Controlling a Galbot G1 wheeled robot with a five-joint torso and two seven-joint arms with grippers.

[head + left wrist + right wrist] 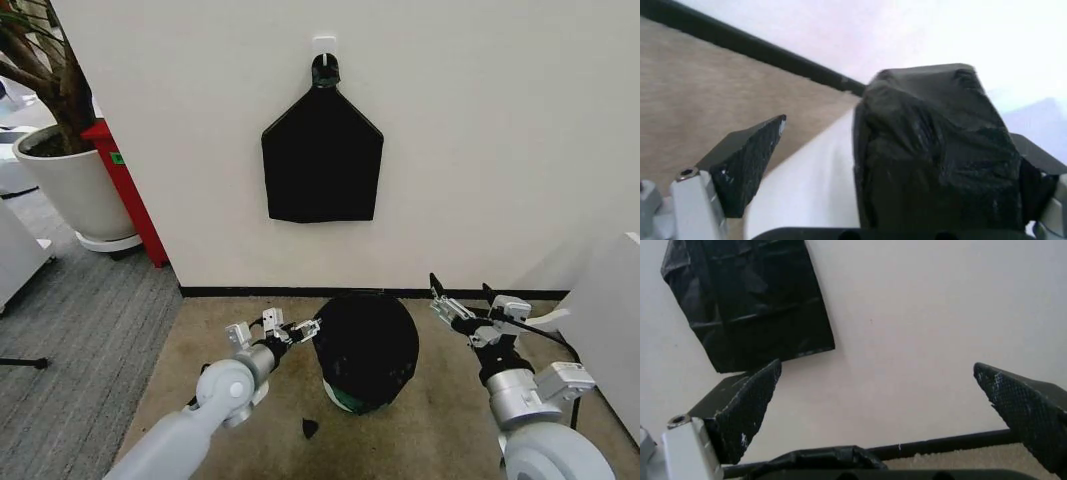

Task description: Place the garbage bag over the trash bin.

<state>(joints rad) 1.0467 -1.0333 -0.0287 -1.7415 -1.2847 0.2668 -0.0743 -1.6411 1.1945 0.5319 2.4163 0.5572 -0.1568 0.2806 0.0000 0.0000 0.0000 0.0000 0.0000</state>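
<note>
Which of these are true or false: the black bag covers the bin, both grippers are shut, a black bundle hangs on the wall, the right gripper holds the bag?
1. The garbage bag is draped over the trash bin. True.
2. Both grippers are shut. False: the right gripper is open; the left gripper is spread beside the bag.
3. A flat black bundle hangs on the wall. True.
4. The right gripper holds the bag. False: it is empty.

An office-like indoor corner: a plain white wall [480,150] with black baseboard [250,292], grey carpet tiles [70,330], a beige mat [440,420], and a potted tree [60,150] beside a red panel [128,190].
</note>
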